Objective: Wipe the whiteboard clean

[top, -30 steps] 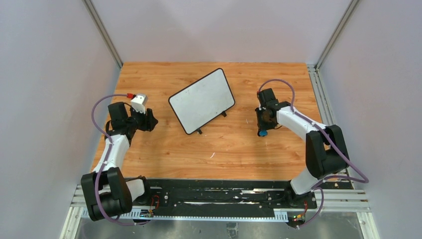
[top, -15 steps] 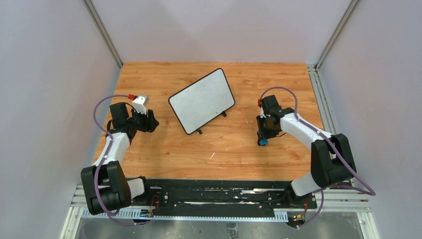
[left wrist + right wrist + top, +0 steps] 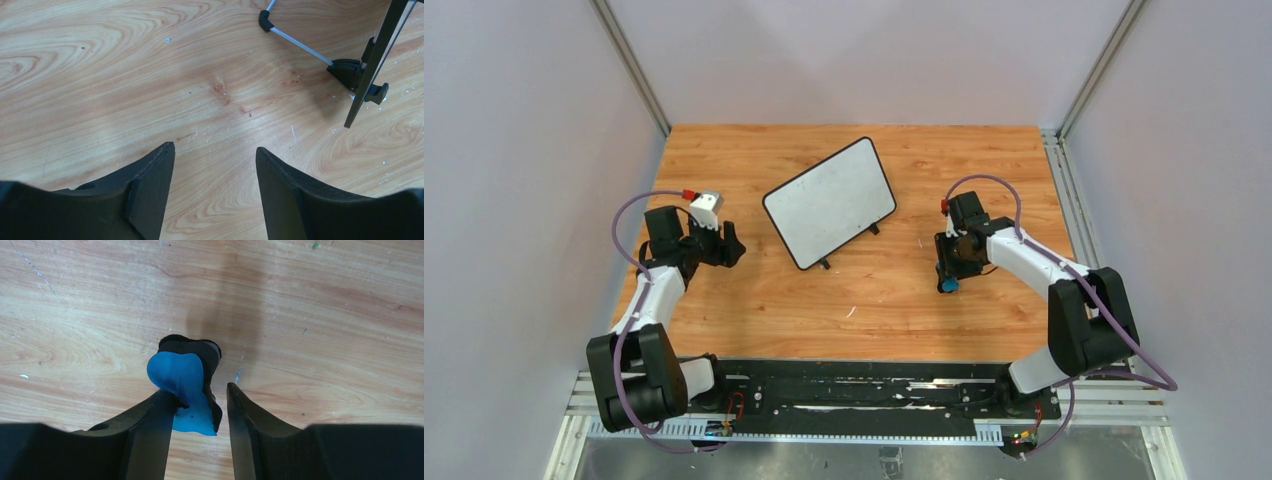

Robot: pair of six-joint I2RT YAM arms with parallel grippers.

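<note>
Two arms flank the whiteboard (image 3: 829,200), which is propped on its feet at the middle of the worktop (image 3: 894,300).
The left fingers (image 3: 150,190) are spread, empty. A blue eraser (image 3: 177,375) is seen between the right fingers (image 3: 150,435), against one, with a gap at the other; a pinch cannot be confirmed. If loosely held, it could be dropped or twisted on contact. Faint marks on the board cannot be resolved.

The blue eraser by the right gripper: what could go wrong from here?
The blue eraser sits crooked in the right gripper, touching one finger with a gap by the other, so it may tip or slip out. The whiteboard stands on small feet, unheld; a push could slide or topple it. The left gripper hangs open near one foot and might knock it.
</note>
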